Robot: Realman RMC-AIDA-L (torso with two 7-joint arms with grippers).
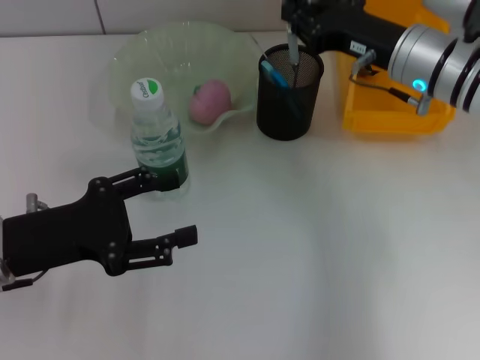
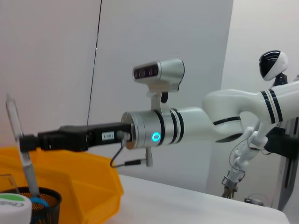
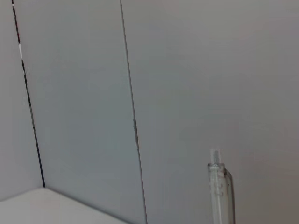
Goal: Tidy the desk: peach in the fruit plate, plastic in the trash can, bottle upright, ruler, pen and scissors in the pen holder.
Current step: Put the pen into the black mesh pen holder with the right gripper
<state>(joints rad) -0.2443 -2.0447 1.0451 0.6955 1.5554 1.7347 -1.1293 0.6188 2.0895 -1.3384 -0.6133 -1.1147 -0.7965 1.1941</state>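
Note:
The pink peach (image 1: 211, 101) lies in the pale green fruit plate (image 1: 135, 52). The clear bottle (image 1: 157, 139) stands upright in front of the plate, white-and-green cap up. My left gripper (image 1: 176, 207) is open and empty beside the bottle's base, one finger close to it. My right gripper (image 1: 294, 28) is shut on a clear pen (image 1: 292, 46), held upright with its lower end inside the black mesh pen holder (image 1: 290, 97). A blue item (image 1: 274, 73) stands in the holder. In the left wrist view the pen (image 2: 21, 140) is held over the holder (image 2: 44, 205).
A yellow bin (image 1: 397, 112) stands right of the pen holder, under my right arm; it also shows in the left wrist view (image 2: 74, 182). The right wrist view shows only the pen's end (image 3: 219, 186) against a grey wall. The table is white.

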